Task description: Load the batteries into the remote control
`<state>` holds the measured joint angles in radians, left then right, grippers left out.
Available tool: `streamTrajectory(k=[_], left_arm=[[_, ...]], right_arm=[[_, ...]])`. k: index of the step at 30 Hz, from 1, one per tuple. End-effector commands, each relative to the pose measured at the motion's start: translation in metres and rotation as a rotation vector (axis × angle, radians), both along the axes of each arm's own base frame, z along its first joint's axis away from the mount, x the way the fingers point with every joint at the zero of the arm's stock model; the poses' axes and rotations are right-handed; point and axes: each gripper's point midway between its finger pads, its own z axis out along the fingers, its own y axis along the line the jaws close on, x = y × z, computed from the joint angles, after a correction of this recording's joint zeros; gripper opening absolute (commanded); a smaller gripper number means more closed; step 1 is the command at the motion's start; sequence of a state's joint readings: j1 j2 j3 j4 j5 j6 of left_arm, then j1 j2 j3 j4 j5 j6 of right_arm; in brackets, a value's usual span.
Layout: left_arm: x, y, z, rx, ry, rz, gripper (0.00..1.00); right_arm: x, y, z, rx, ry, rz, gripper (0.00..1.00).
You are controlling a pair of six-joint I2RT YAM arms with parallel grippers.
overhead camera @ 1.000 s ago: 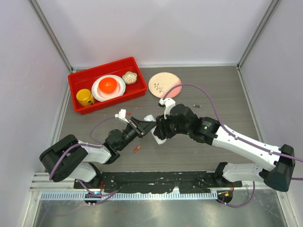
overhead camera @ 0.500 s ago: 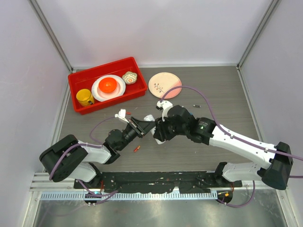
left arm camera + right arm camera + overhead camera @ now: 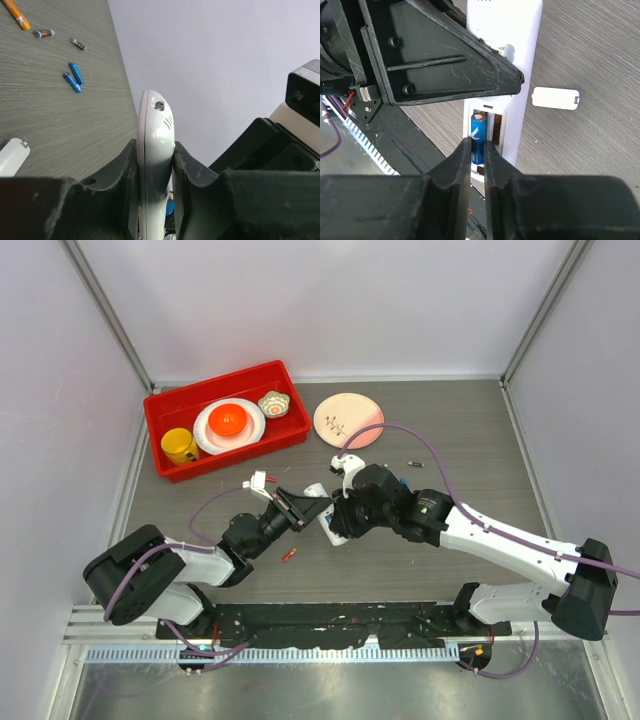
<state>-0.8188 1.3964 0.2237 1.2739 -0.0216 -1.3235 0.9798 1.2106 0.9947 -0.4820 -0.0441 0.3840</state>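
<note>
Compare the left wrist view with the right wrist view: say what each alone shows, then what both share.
Left wrist only: loose batteries on the table, among them two blue ones lying together. Right wrist only: the remote control with its open bay, where the right gripper has its jaws closed on a blue battery. Both: the remote control, clamped by the left gripper.

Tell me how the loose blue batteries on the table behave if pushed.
The small blue cylindrical batteries lie on their sides on the grey wood-grain table, so a sideways push would probably roll them. Tiny and rigid-looking, they are likely light.
</note>
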Motion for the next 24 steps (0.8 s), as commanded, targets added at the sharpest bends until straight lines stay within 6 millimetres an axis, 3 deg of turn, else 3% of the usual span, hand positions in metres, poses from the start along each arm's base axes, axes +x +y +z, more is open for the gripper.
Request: streamTrajectory(k=[1,10,21,23,24], left_arm=[[-0.005,0.001,0.04,-0.112,-0.105,-0.014,0.0],[-0.005,0.002,0.036,-0.116,-0.103,-0.014,0.0],[-0.002,0.008,0.031,-0.093,-0.113,0.023,0.0],[-0.001,0.008,0.03,-0.087,-0.115,0.027,0.0],[-0.002,0.009,0.03,-0.087,-0.117,0.028,0.0]], right_arm=[[0.001,0.006,0.014,0.047,-0.019,-0.001,0.15],[0.004,0.005,0.027,0.08,-0.043,-0.026,0.01],[-0.001,-0.002,0.078,0.2,-0.115,-0.025,0.01],[0.012,-0.015,0.072,0.147,-0.124,-0.099,0.01],[0.017,-0.026,0.058,0.079,-0.098,-0.137,0.01]])
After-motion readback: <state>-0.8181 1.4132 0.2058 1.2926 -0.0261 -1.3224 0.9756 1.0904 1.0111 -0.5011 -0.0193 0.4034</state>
